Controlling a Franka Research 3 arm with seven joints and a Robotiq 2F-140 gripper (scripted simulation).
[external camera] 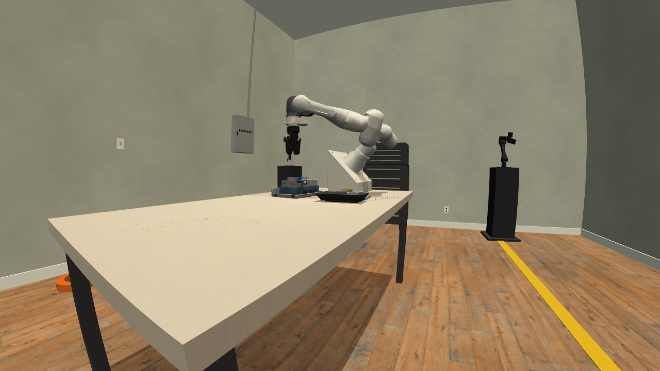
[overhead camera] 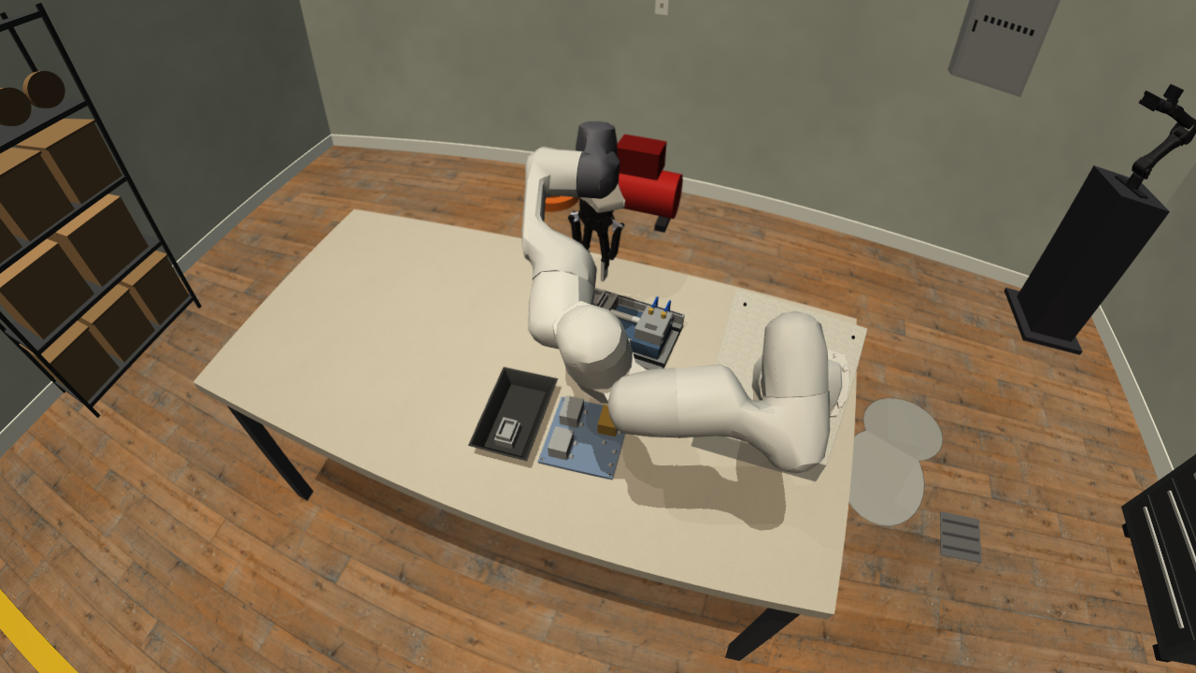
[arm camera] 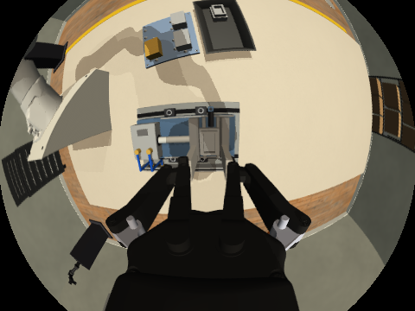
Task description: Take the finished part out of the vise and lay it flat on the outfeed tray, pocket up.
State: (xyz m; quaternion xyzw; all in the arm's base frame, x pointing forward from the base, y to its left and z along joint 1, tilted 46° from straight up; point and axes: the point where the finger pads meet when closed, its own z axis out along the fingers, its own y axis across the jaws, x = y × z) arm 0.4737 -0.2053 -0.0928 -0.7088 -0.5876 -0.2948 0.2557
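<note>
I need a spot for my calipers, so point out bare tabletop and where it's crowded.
Bare: the wide stretch beyond the dark tray, away from the blue plate. Crowded: between tray and plate, and around the vise, under the pincer.

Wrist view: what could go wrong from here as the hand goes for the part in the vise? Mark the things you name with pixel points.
Two risks stand out. The hand's (overhead camera: 604, 272) (external camera: 293, 161) (arm camera: 209, 166) fingers appear lined up with the jaws flanking the finished part (arm camera: 209, 142), so lowering like this might land them on the vise (overhead camera: 656, 341) (external camera: 299, 189) (arm camera: 176, 149). Later, the new part could strike the light piece (overhead camera: 506, 431) (arm camera: 218, 11) already in the outfeed tray (overhead camera: 528, 393) (external camera: 342, 197) (arm camera: 225, 36) and settle tilted.
</note>
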